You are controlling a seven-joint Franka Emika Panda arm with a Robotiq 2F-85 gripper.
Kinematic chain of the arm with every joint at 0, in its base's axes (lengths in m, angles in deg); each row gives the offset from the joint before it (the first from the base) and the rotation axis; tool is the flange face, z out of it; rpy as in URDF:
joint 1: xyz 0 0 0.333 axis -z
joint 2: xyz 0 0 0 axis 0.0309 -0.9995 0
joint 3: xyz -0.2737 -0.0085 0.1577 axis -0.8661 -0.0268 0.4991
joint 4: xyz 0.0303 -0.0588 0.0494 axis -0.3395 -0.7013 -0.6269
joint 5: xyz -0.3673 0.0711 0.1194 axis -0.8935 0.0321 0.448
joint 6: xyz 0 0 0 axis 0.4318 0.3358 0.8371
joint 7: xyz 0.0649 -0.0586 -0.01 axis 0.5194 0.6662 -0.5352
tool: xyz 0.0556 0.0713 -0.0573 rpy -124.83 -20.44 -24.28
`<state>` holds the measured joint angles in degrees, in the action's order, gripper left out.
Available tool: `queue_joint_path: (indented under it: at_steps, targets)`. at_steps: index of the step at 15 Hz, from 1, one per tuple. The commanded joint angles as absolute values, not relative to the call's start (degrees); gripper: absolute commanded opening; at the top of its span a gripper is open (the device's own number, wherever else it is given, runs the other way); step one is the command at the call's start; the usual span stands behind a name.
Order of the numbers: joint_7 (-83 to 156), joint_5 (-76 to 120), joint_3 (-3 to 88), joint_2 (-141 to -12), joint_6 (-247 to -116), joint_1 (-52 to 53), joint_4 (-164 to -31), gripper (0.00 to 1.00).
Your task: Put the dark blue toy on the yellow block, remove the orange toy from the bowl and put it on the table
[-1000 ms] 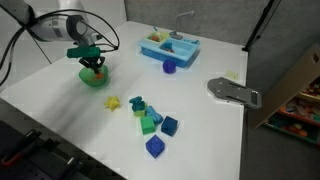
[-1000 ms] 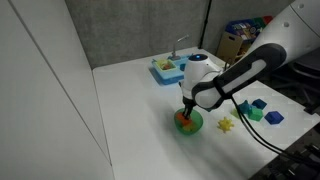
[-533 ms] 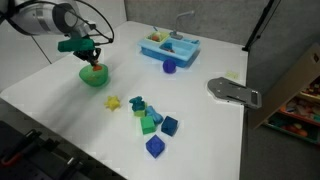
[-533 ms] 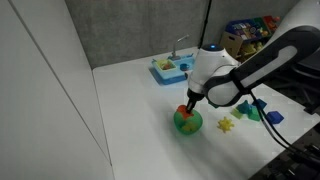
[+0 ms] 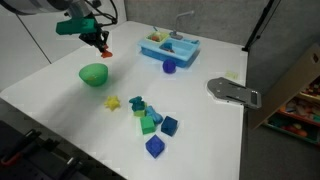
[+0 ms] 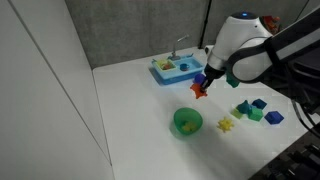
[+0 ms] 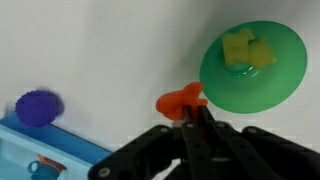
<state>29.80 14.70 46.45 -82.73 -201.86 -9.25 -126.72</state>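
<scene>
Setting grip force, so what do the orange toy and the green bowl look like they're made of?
The orange toy: probably moulded plastic or rubber; uniform colour, rounded lobes, too blurred to decide. The green bowl: likely smooth plastic; evenly bright green, thin wall.

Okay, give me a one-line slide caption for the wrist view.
The gripper grips the orange toy beside the green bowl; purple piece and light-blue tray at left.

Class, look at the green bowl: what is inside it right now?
In the wrist view the bowl holds two yellow-green pieces; what lies under them is covered. The orange toy is outside it, held in the fingers.
</scene>
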Motion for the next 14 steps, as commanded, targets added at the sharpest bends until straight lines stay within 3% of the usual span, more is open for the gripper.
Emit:
queue_joint_path:
  at_steps: [1, 4, 5, 7, 14]
  targets:
    - [34.09, 11.41, 43.06, -78.88, -201.60, -8.14, -129.81, 0.04]
    - [35.59, 10.54, 41.25, -78.16, -201.19, -6.87, -130.97, 0.06]
    - [36.19, 10.19, 40.82, -77.80, -201.00, -6.72, -131.40, 0.35]
    - [36.83, 10.28, 40.66, -76.52, -200.19, -6.47, -132.38, 0.42]
    - [41.52, 12.44, 43.45, -66.26, -184.23, -6.29, -134.28, 0.97]
